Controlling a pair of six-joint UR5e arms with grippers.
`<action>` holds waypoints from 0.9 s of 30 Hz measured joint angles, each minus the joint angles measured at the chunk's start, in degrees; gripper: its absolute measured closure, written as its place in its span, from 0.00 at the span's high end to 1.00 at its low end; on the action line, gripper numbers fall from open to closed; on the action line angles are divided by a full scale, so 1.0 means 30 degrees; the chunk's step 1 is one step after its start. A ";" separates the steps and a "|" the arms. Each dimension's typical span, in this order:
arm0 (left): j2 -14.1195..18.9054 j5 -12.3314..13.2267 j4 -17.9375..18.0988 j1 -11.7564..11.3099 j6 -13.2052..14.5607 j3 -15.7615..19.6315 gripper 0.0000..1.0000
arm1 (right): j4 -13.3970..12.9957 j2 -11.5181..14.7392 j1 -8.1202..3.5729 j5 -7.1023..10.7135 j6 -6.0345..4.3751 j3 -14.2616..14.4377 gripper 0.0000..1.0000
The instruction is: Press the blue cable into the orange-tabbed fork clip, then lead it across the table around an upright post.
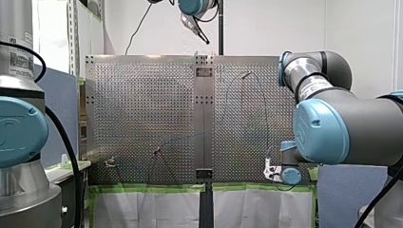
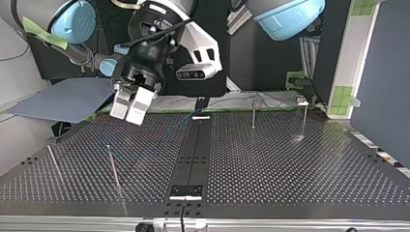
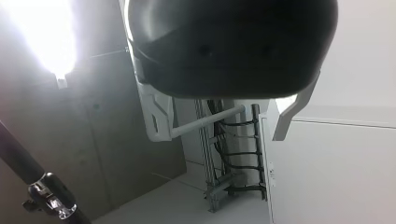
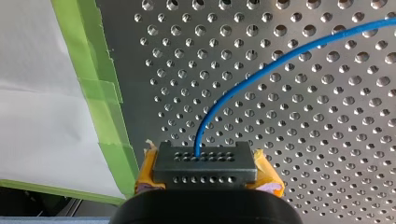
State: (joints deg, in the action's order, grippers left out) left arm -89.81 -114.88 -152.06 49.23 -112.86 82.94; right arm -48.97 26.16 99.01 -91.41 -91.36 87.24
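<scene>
Right jaws: closed tight on the blue cable (image 4: 261,70), a yellow pad (image 4: 268,175) showing at each side of the grip. From the grip, rising in one curve over the perforated surface (image 4: 327,154) and out of the right wrist view. Just beside the green tape (image 4: 100,93) at the surface border, so little room on that side but much open room toward the middle.

In the top view, low over the far left border, well apart from one thin post (image 2: 112,165) and a second post (image 2: 54,162) nearer the camera. At the top view's right, an upright post (image 2: 253,113), another post (image 2: 304,121) and a small clip (image 2: 300,100) at the far border. Orange tab too small to make out. Cable only faint there, close to the upright post; cannot tell if touching.

Left jaws: cannot tell the state. A black housing (image 3: 233,46) against a room wall in the left wrist view.
</scene>
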 joint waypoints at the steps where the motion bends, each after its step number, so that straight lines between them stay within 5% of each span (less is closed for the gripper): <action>1: -0.0005 -0.0001 0.0243 -0.0003 -0.0096 0.0250 1.00 | 0.0000 -0.0001 0.0000 0.0000 0.0007 0.0001 0.00; 11: -0.0018 -0.0358 0.0747 -0.0022 -0.1608 0.2249 1.00 | 0.0000 0.0011 0.0000 0.0000 0.0093 0.0000 0.00; 27: -0.0041 -0.0538 0.0674 -0.0176 -0.1898 0.5284 1.00 | 0.0000 0.0026 0.0000 0.0000 0.0097 -0.0011 0.00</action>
State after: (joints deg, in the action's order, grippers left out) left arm -89.93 -116.49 -150.04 48.70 -118.55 98.79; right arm -48.97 26.24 99.01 -91.42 -91.07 87.21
